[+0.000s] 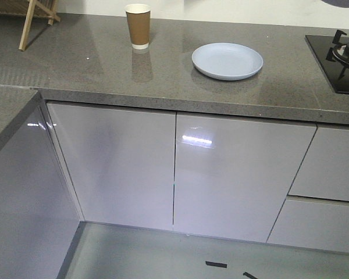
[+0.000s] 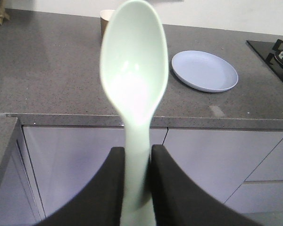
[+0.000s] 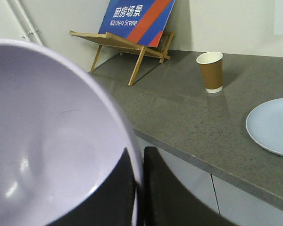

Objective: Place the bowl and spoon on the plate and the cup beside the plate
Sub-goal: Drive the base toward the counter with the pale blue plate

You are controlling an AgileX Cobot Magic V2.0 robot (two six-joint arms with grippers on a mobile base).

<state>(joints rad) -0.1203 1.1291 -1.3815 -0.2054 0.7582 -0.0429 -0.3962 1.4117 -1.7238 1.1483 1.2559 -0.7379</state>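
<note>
Plainly, neither hand shows in the front-facing view. There the tapering brown paper cup (image 1: 138,25) stands upright on the speckled grey stone bench (image 1: 93,64), well apart from the round flat pale blue-lavender plate (image 1: 227,60) and at about ten o'clock of it. The plate is bare, and a black gas hob (image 1: 340,55) sits at its three o'clock. In the left wrist view the left hand (image 2: 134,162) is clenched on the flat handle of the short pale mint-green plastic spoon (image 2: 134,70). Its black fingers (image 2: 111,188) press both edges, and the spoon's oval head points to twelve o'clock, in the air short of the bench. The plate lies at about two o'clock. The spoon looks light, stiff and smooth, so I judge it could pivot in so narrow a pinch; the flat handle is the sensible hold. In the right wrist view the right hand (image 3: 139,160) grasps the small round lavender-purple plastic bowl (image 3: 52,141) by its rim, one finger inside and one outside. The bowl fills the nine o'clock side, with the cup at two o'clock and the plate at three. The bowl seems light, rigid and glossy, and probably inclined to tip from a rim grip.
</note>
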